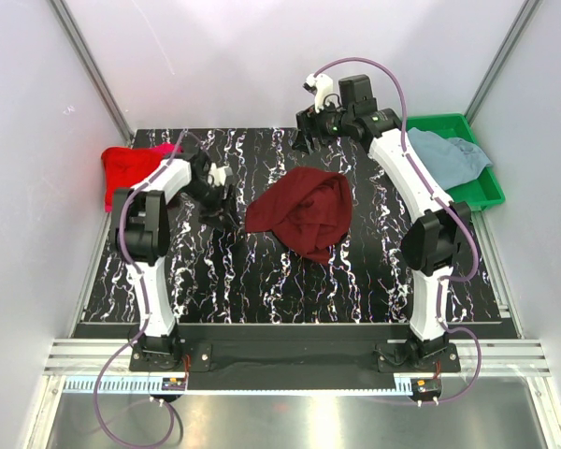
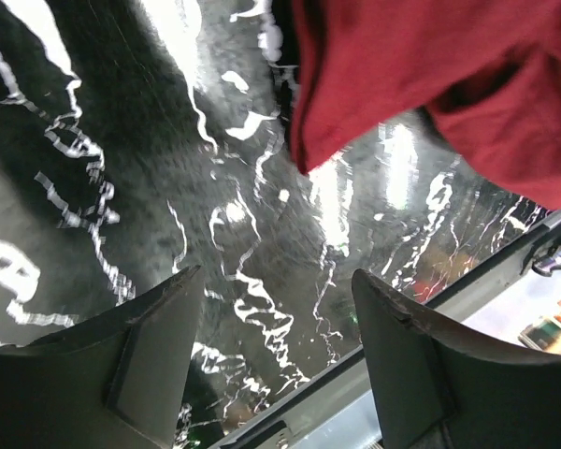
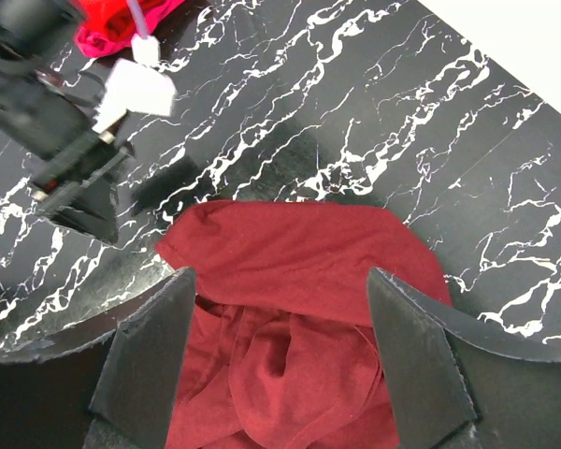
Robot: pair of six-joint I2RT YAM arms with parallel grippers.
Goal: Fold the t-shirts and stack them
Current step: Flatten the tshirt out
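The dark maroon t-shirt (image 1: 302, 210) lies crumpled mid-table. My left gripper (image 1: 221, 213) stands open just left of it, low over the table; the left wrist view shows the maroon t-shirt (image 2: 430, 84) beyond the empty left gripper (image 2: 279, 274). My right gripper (image 1: 310, 140) hovers open above the shirt's far edge, and through the right gripper (image 3: 280, 273) the maroon t-shirt (image 3: 299, 309) shows below, untouched. The bright red t-shirt (image 1: 126, 168) sits bunched at the far left with a bit of the pink t-shirt (image 1: 165, 148) behind it. The grey-blue t-shirt (image 1: 446, 154) lies in the tray.
A green plastic tray (image 1: 489, 187) sits at the table's far right corner. White walls with metal posts close in the back and sides. The black marbled table (image 1: 262, 281) ends in a metal rail at the near edge. The left arm's head (image 3: 75, 178) shows in the right wrist view.
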